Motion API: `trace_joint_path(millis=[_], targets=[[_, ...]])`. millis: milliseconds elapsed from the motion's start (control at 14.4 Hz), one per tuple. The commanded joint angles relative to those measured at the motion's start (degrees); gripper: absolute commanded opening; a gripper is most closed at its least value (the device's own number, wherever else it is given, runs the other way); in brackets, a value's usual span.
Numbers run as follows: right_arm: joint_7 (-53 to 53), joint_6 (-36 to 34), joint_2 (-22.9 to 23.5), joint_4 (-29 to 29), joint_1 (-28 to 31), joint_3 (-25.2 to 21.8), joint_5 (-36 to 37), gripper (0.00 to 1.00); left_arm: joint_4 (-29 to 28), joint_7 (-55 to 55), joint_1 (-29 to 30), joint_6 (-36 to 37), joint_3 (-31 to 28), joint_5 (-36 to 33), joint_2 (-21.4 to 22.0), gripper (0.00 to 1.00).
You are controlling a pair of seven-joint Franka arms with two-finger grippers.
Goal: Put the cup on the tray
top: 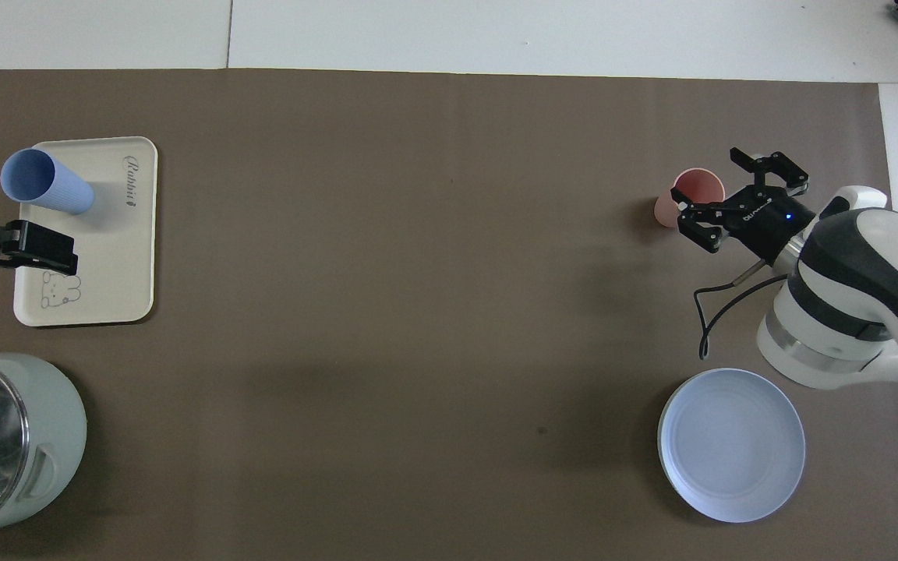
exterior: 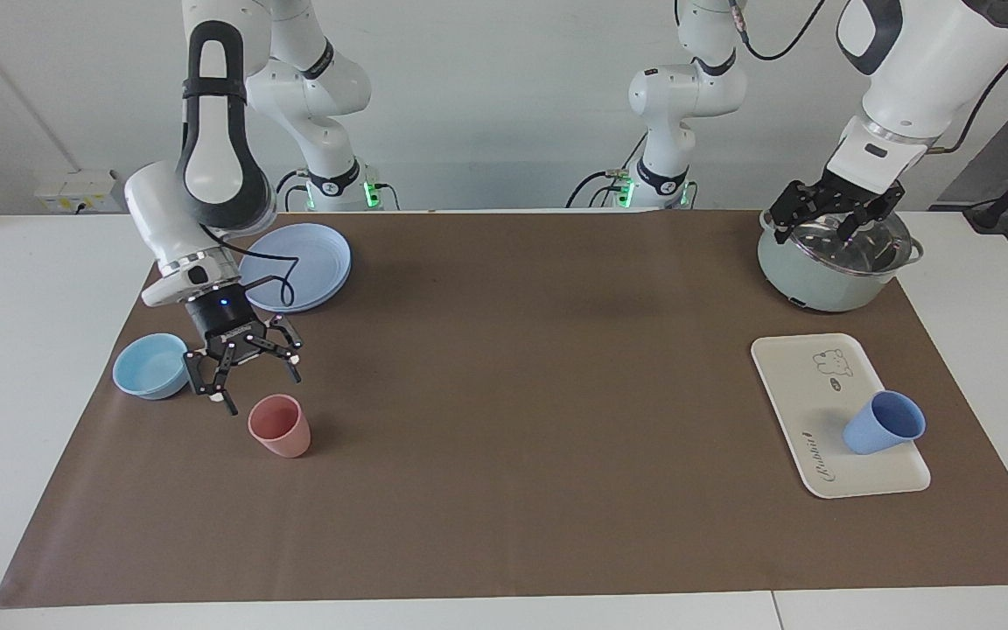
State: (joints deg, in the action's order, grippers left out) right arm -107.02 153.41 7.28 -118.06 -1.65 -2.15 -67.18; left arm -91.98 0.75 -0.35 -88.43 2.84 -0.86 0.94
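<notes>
One cup on one tray

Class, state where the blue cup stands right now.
The cup stands upright on the tray, at its edge farthest from the robots, toward the left arm's end of the table; no tool touches it.

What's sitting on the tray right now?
Only the blue cup stands on the tray, upright, toward the end farther from the robots. The tray patch under its base is hidden. Left gripper is over the table.
</notes>
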Motion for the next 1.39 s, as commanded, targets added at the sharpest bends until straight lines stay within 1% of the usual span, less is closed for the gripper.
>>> trace_joint_path(millis=[0, 70, 139, 278, 418, 626, 766, 835, 974, 1044, 1183, 1322], targets=[[15.55, -6.35, -0.95, 3.79, 1.38, -0.13, 19.73, 1.0, -1.36, 0.13, -0.53, -0.96, -0.29, -0.54, 1.17, 1.0], [22.83, -8.89, -1.39, 5.02, 1.38, -0.48, 27.82, 1.0, -1.27, 0.13, -0.53, -1.05, -0.2, -0.63, 1.17, 1.0], [30.04, -11.44, -2.52, 5.82, 1.38, -0.49, 34.34, 1.0, -1.27, 0.04, -0.53, -1.31, -0.2, -0.63, 1.17, 1.0], [44.46, -15.93, -4.81, 6.35, 1.21, -0.4, 45.59, 1.0, -1.44, -0.04, -0.53, -1.75, -0.2, -0.54, 1.26, 1.0], [58.26, -21.89, -7.27, 6.7, 0.94, -0.4, 54.4, 1.0, -1.44, -0.22, -0.44, -1.93, -0.2, -0.54, 1.26, 1.0], [80.32, -32.79, -10.7, 6.79, 1.29, -0.4, 63.73, 1.0, -1.36, 0.04, 0.26, -1.84, -0.29, -0.54, 1.17, 1.0], [92.9, -40.78, -11.24, 8.89, 1.38, -0.4, 68.22, 1.0, -1.44, -0.22, 0.35, -2.27, -0.29, -0.54, 1.26, 1.0], [96.44, -44.04, -11.24, 10.29, 1.38, -0.31, 69.63, 1.0, -1.53, -0.22, 0.35, -2.63, -0.29, -0.54, 1.26, 1.0], [102.07, -50.89, -11.32, 13.8, 1.3, 0.21, 69.73, 1.0, -1.44, -0.22, 0.44, -2.54, -0.64, -0.46, 1.26, 1.0], [105.14, -54.76, -10.98, 16.96, 1.03, 0.39, 69.47, 1.0, -1.44, -0.05, 0.44, -2.45, -0.56, -0.46, 1.26, 1.0], [106.84, -60.31, -10.53, 21.54, 0.77, 0.39, 68.34, 1.0, -1.44, 0.13, -0.08, -2.45, -0.55, -0.54, 1.26, 1.0], [106.93, -64.27, -9.92, 25.4, 1.64, 0.22, 66.4, 1.0, -1.53, 0.13, -0.17, -2.37, -0.47, -0.46, 1.26, 1.0]])
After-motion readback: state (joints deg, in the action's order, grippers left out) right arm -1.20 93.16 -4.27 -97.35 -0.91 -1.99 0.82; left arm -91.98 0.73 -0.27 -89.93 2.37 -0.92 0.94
